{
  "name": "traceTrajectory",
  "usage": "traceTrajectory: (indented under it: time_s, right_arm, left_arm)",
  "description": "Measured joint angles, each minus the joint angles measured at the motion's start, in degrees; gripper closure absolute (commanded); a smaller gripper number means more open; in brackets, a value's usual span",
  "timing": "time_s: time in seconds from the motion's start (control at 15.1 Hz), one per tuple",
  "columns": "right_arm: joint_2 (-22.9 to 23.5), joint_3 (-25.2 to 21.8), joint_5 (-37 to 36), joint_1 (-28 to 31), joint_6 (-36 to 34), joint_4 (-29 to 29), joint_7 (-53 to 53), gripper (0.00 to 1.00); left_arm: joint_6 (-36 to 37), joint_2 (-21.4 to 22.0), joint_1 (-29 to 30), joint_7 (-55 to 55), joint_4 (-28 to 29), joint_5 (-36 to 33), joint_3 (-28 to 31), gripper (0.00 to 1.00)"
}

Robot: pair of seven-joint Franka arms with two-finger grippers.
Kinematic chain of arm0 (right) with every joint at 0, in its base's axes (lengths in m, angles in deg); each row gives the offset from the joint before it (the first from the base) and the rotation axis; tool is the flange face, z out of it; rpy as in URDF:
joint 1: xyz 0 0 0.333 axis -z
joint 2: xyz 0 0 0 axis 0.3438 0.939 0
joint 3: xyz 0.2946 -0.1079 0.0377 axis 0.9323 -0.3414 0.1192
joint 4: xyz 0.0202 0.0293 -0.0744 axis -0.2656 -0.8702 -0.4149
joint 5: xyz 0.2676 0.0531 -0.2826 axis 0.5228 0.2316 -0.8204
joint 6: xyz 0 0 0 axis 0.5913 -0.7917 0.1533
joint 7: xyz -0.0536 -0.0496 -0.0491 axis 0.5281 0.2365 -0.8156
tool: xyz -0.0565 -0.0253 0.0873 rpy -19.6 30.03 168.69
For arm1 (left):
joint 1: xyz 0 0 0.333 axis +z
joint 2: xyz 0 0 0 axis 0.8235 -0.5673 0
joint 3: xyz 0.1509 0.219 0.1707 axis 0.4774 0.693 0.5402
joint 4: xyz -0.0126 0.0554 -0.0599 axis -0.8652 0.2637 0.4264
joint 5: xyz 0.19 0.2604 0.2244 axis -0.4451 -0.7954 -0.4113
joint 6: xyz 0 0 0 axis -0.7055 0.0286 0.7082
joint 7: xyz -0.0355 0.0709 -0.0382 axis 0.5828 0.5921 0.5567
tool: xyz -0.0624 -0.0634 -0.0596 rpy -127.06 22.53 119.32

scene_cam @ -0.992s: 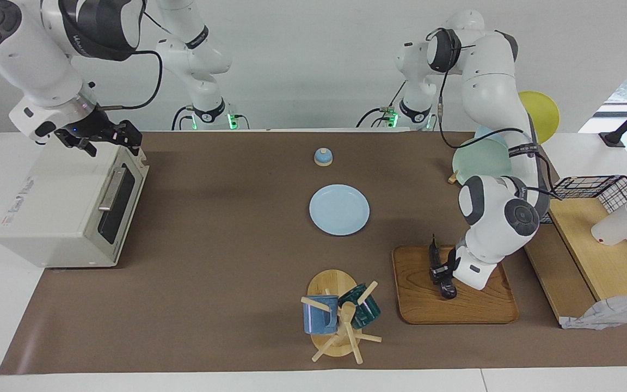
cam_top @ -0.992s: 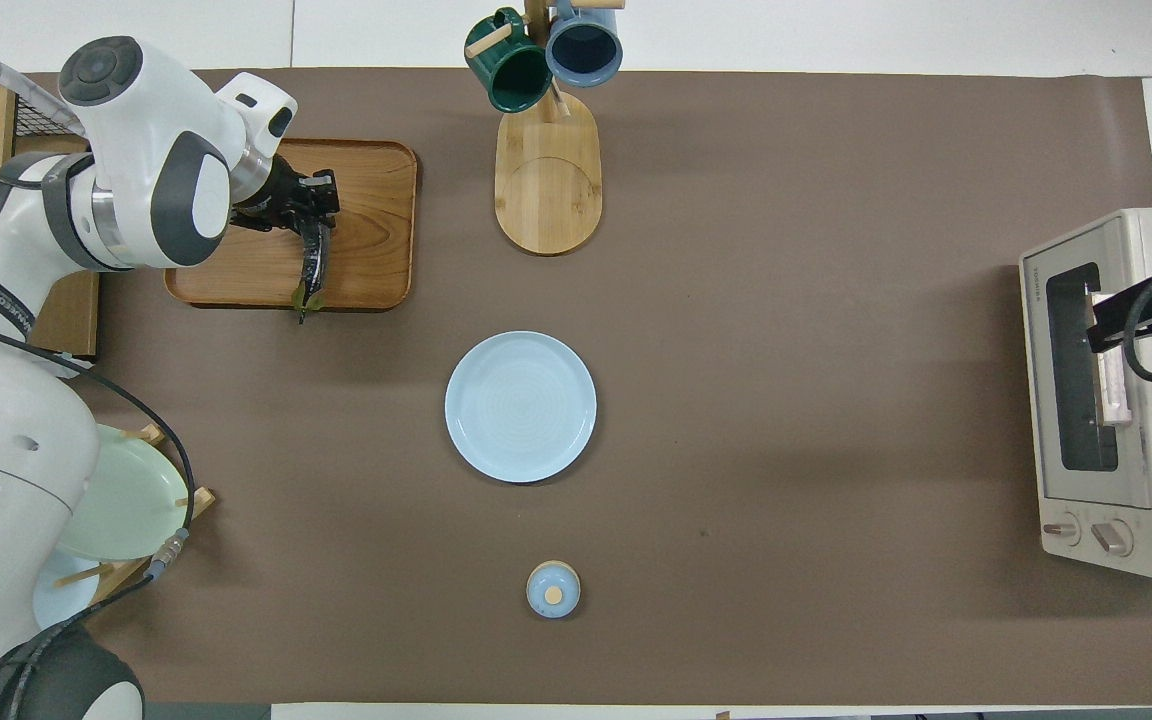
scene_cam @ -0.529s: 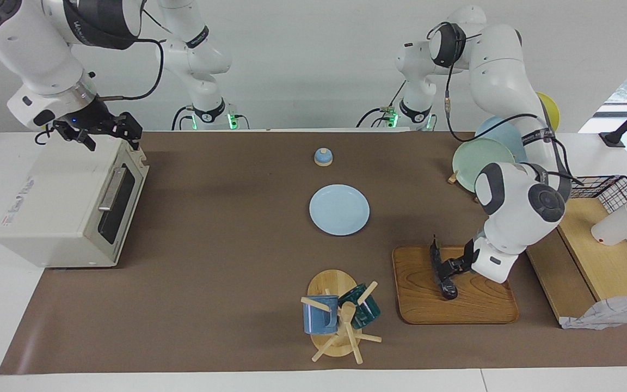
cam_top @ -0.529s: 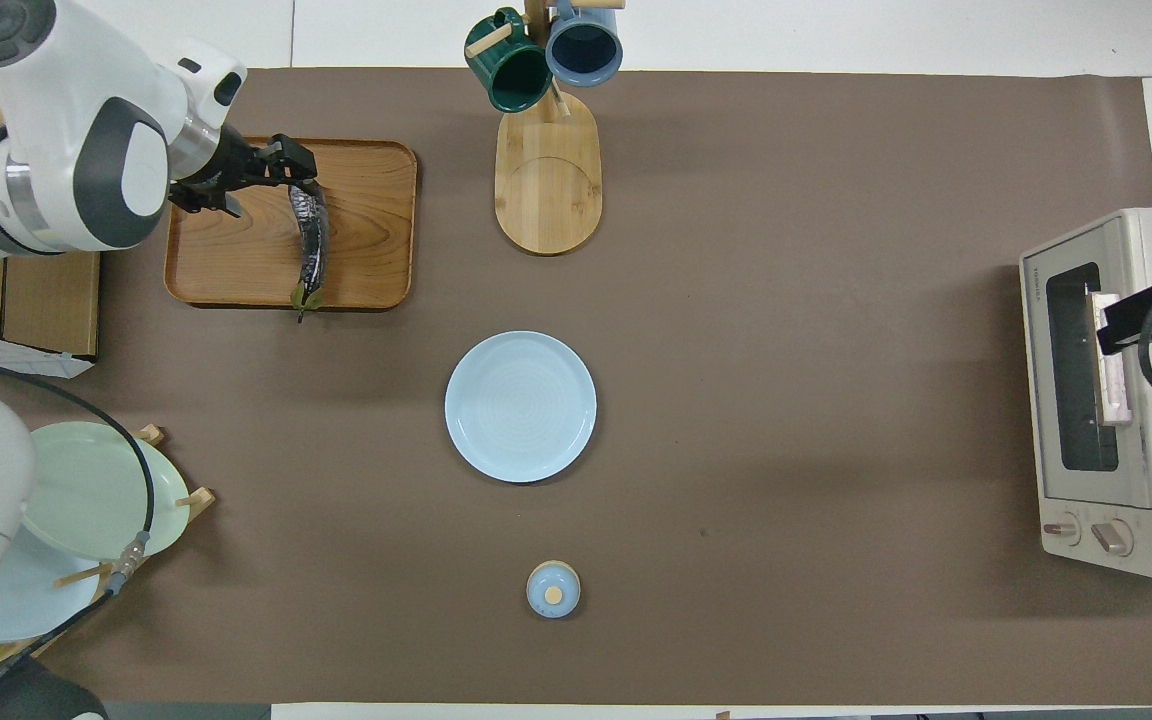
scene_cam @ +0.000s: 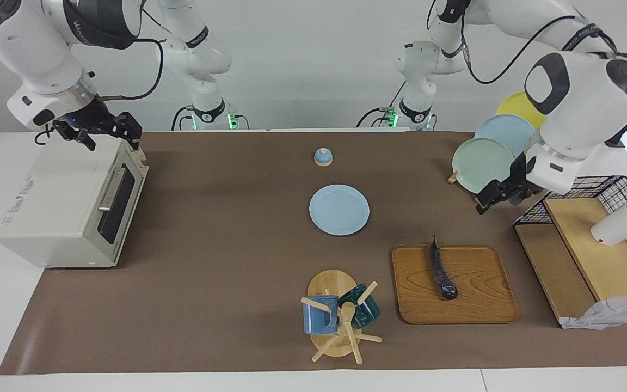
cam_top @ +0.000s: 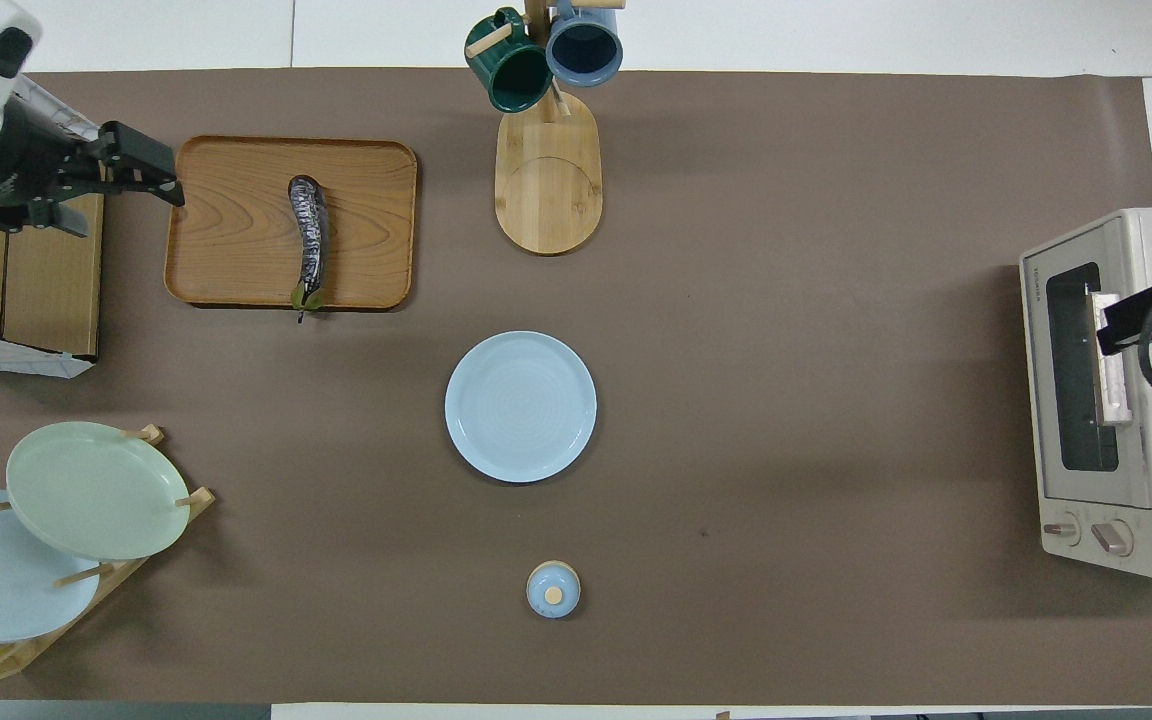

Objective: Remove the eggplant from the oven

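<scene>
Two tools, both empty. Left tool (scene_cam: 496, 195) is raised with fingers spread wide, over the counter (scene_cam: 226, 256) between the plate rack (scene_cam: 482, 160) and the tray (scene_cam: 504, 305). Right tool (scene_cam: 104, 130) is over the oven (scene_cam: 57, 207) top, fingers apart. Eggplant (scene_cam: 442, 270) lies flat on the tray, well apart from the closed oven.

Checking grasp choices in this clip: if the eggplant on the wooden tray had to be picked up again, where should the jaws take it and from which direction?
Probably mid-body, from straight above. The eggplant lies flat along the wooden tray, slim and slightly curved, so jaws closing across its width fit best; its thin stem tip offers little hold.
</scene>
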Motion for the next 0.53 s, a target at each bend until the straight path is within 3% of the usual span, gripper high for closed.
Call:
traceTrajectory:
  time_s: [0.26, 0.53]
  right_arm:
    - [0.0, 0.0, 0.0, 0.0, 0.0, 0.0, 0.0, 0.0]
    - [0.0, 0.0, 0.0, 0.0, 0.0, 0.0, 0.0, 0.0]
  left_arm:
    - [6.73, 6.59, 0.03, -2.52, 2.49, -1.46, 0.01, 0.0]
    - [6.97, 11.56, 0.02, -4.1, 10.93, -1.51, 0.0, 0.0]
